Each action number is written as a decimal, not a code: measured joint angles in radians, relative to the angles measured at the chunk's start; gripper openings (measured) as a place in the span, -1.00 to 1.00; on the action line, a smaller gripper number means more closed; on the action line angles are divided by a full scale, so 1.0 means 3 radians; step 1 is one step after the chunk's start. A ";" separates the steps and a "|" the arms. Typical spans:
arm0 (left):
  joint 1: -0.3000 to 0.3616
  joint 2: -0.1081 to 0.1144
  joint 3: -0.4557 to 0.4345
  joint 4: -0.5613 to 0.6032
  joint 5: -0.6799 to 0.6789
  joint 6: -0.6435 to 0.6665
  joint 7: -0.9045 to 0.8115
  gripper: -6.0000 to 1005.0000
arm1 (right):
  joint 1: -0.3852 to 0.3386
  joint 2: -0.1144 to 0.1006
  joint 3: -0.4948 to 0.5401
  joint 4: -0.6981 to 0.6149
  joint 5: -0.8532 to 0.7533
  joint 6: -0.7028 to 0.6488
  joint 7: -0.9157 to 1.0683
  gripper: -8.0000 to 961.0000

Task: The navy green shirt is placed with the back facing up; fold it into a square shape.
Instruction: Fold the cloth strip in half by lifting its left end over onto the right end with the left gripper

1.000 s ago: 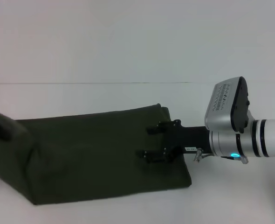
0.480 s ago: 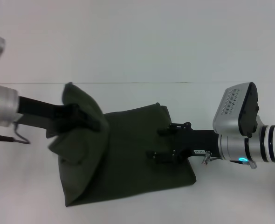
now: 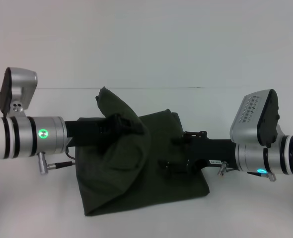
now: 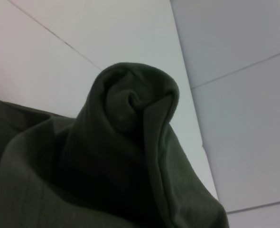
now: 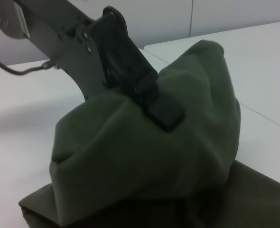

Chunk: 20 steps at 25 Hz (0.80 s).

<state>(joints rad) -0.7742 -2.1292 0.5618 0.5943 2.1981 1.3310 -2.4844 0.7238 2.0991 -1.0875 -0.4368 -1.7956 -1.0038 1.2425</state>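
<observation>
The navy green shirt [image 3: 151, 183] lies on the white table [image 3: 136, 49], partly folded. Its left end is lifted into a bunched hump [image 3: 121, 111]. My left gripper [image 3: 117, 127] reaches in from the left and is shut on that raised fabric, which drapes over it. In the right wrist view the same gripper [image 5: 154, 102] shows one black finger [image 5: 130, 61] lying against the hump [image 5: 197, 109]. The left wrist view shows gathered cloth [image 4: 130, 142]. On the shirt's flat right part rests my right gripper [image 3: 172, 151], open, with its fingers spread.
A thin seam [image 3: 226, 88] runs across the table behind the shirt. A cable [image 3: 62, 166] loops under the left wrist. White tabletop [image 3: 37, 208] surrounds the shirt on all sides.
My left arm has swept in from the left, carrying the shirt's left end up and rightward over the rest. The right gripper has drifted slightly right while staying on the cloth.
</observation>
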 joint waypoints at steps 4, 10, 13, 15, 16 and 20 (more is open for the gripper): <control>0.0058 -0.0070 -0.0001 -0.0011 -0.0105 -0.0079 0.0065 -0.68 | -0.0009 -0.0002 0.0000 -0.0001 0.0002 -0.0001 0.0000 0.66; 0.0109 -0.0102 0.0005 -0.0108 -0.0177 -0.0238 0.0168 -0.62 | -0.0018 -0.0002 -0.0001 -0.0002 0.0003 -0.0010 0.0005 0.66; 0.0113 -0.0105 -0.0001 -0.0251 -0.0287 -0.0318 0.0331 -0.58 | -0.0030 -0.0002 -0.0001 -0.0003 0.0003 -0.0012 0.0021 0.66; 0.0110 -0.0108 -0.0003 -0.0364 -0.0430 -0.0340 0.0517 -0.56 | -0.0056 -0.0003 -0.0001 -0.0003 0.0004 -0.0017 0.0028 0.66; 0.0110 -0.0109 -0.0004 -0.0398 -0.0483 -0.0351 0.0577 -0.55 | -0.0074 -0.0005 -0.0001 -0.0004 0.0004 -0.0022 0.0031 0.66; 0.0118 -0.0110 -0.0012 -0.0528 -0.0743 -0.0387 0.0771 -0.51 | -0.0200 -0.0012 0.0000 -0.0057 0.0003 -0.0029 0.0036 0.66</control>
<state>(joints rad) -0.7388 -2.1621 0.5581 0.4359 1.9752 1.2149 -2.2533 0.6639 2.0956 -1.0876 -0.4538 -1.7946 -1.0127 1.2533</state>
